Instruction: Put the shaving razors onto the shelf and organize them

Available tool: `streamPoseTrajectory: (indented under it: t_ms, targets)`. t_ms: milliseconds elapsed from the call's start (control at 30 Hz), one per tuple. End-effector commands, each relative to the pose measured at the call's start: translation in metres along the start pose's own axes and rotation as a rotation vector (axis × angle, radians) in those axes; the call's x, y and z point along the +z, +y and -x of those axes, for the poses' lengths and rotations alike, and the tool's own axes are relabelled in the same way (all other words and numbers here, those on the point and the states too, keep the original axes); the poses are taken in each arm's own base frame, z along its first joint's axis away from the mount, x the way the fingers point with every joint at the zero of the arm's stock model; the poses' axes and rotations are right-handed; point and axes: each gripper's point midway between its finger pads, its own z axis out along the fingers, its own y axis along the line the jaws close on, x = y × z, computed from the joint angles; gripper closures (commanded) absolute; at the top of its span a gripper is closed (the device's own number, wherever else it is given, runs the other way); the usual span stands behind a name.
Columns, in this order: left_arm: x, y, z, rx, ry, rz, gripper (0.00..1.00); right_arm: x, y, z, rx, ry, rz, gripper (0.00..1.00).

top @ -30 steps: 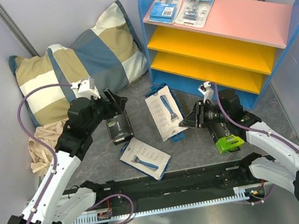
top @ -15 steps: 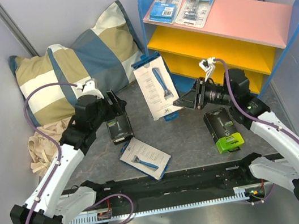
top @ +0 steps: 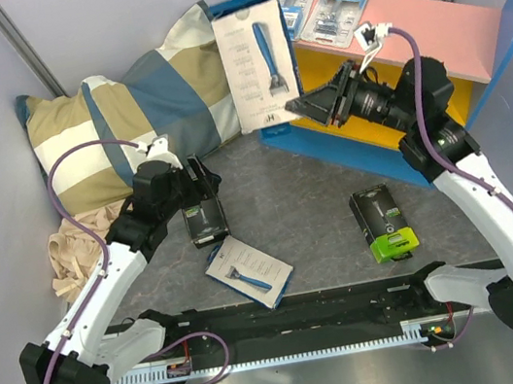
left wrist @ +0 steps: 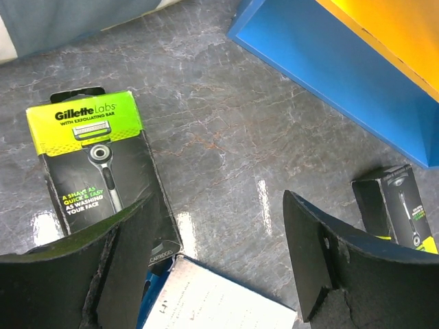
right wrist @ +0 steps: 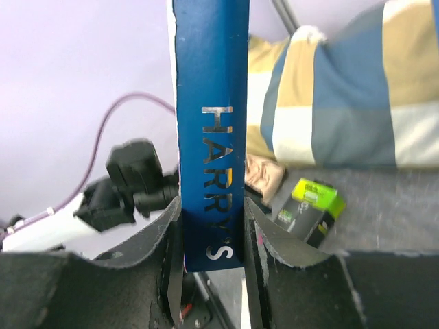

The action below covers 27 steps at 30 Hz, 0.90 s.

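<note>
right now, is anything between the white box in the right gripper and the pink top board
Two blister packs lie on the pink top board's left end, beside the held white box; the rest of the board is bare.

Our right tool point(right wrist: 211, 223) pinches the narrow blue edge of a razor box point(right wrist: 209, 103), which stands upright with its HARRY'S lettering running down it. Behind it we see a black-and-lime box point(right wrist: 310, 205) lying on the grey surface point(right wrist: 391, 199) near the checked pillow point(right wrist: 343, 103). To the left is the left arm point(right wrist: 130, 181) with its purple cable point(right wrist: 135, 96).
</note>
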Motion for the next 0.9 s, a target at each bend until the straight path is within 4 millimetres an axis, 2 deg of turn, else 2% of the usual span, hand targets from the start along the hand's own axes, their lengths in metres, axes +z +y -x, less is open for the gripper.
streamPoseTrajectory:
  t_ms: [0, 67, 100, 133, 200, 233, 300, 333, 400, 433, 567, 733, 767, 867]
  targets:
    - [-0.003, -0.012, 0.016, 0.028, -0.035, -0.051, 0.21, 0.008, 0.021, 0.059, -0.075, -0.140, 0.000, 0.70]
    - [-0.003, -0.013, 0.016, 0.030, -0.034, -0.056, 0.21, 0.006, 0.025, 0.080, -0.112, -0.184, -0.017, 0.70]
    - [-0.003, -0.013, 0.016, 0.031, -0.034, -0.056, 0.21, 0.009, 0.017, 0.084, -0.107, -0.190, -0.051, 0.70]
    - [-0.003, -0.012, 0.015, 0.033, -0.033, -0.055, 0.21, 0.006, 0.022, 0.097, -0.132, -0.218, -0.058, 0.70]
    - [-0.003, -0.012, 0.015, 0.033, -0.032, -0.054, 0.21, 0.006, 0.014, 0.107, -0.132, -0.241, -0.102, 0.70]
    - [-0.003, -0.012, 0.014, 0.033, -0.030, -0.054, 0.21, 0.002, 0.013, 0.119, -0.147, -0.268, -0.120, 0.70]
    - [-0.003, -0.015, 0.011, 0.032, -0.016, -0.074, 0.21, -0.003, 0.005, 0.128, -0.142, -0.284, -0.161, 0.70]
    - [-0.003, -0.015, 0.011, 0.032, -0.016, -0.074, 0.21, -0.010, 0.001, 0.141, -0.151, -0.319, -0.191, 0.70]
    - [-0.003, -0.014, 0.010, 0.035, -0.015, -0.070, 0.21, -0.018, -0.009, 0.148, -0.146, -0.333, -0.235, 0.70]
    - [-0.002, -0.014, 0.009, 0.035, -0.012, -0.070, 0.21, -0.025, -0.013, 0.159, -0.152, -0.359, -0.261, 0.70]
    - [0.002, -0.013, 0.007, 0.037, 0.000, -0.066, 0.21, -0.046, -0.034, 0.172, -0.154, -0.384, -0.379, 0.70]
    - [0.005, -0.014, 0.005, 0.037, 0.012, -0.069, 0.21, -0.068, -0.045, 0.187, -0.178, -0.422, -0.477, 0.69]
    - [0.005, -0.014, 0.005, 0.037, 0.012, -0.071, 0.21, -0.070, -0.052, 0.186, -0.166, -0.411, -0.499, 0.69]
    - [0.006, -0.015, 0.004, 0.039, 0.017, -0.076, 0.21, -0.078, -0.059, 0.189, -0.157, -0.408, -0.515, 0.69]
